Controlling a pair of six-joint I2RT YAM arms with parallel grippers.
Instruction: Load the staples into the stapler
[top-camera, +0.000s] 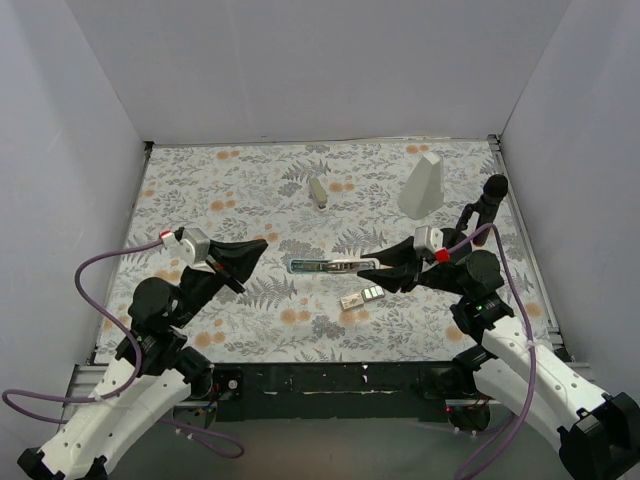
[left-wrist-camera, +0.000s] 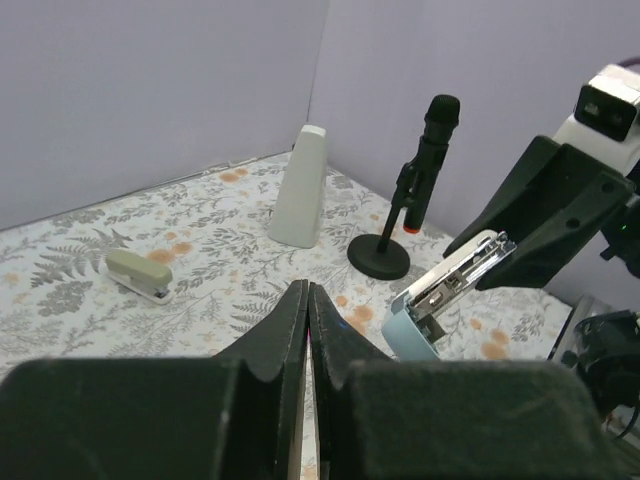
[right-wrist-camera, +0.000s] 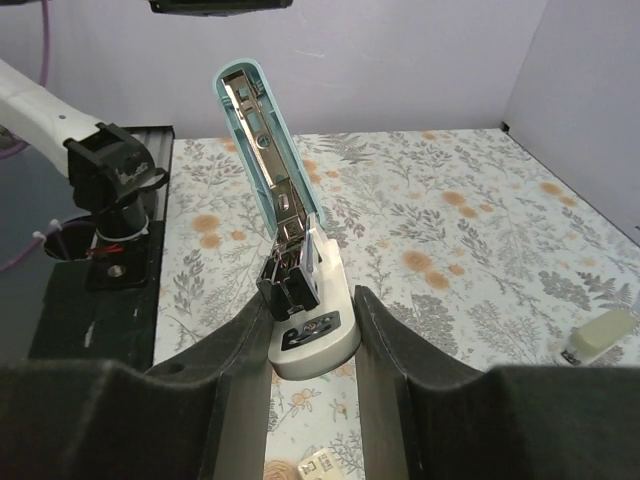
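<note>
The open stapler (top-camera: 318, 266) is clamped at the end of its white base by the right hand (top-camera: 382, 265), presumably steadied for loading; the left hand (left-wrist-camera: 308, 305) is closed, empty.

Nothing legible: no words, brands, numbers or signs. Faint embossed marks on the white base of the stapler (right-wrist-camera: 312, 335), and dark print specks on the staples box (right-wrist-camera: 318, 466) at the bottom edge of the right wrist view, both too small to read.
</note>
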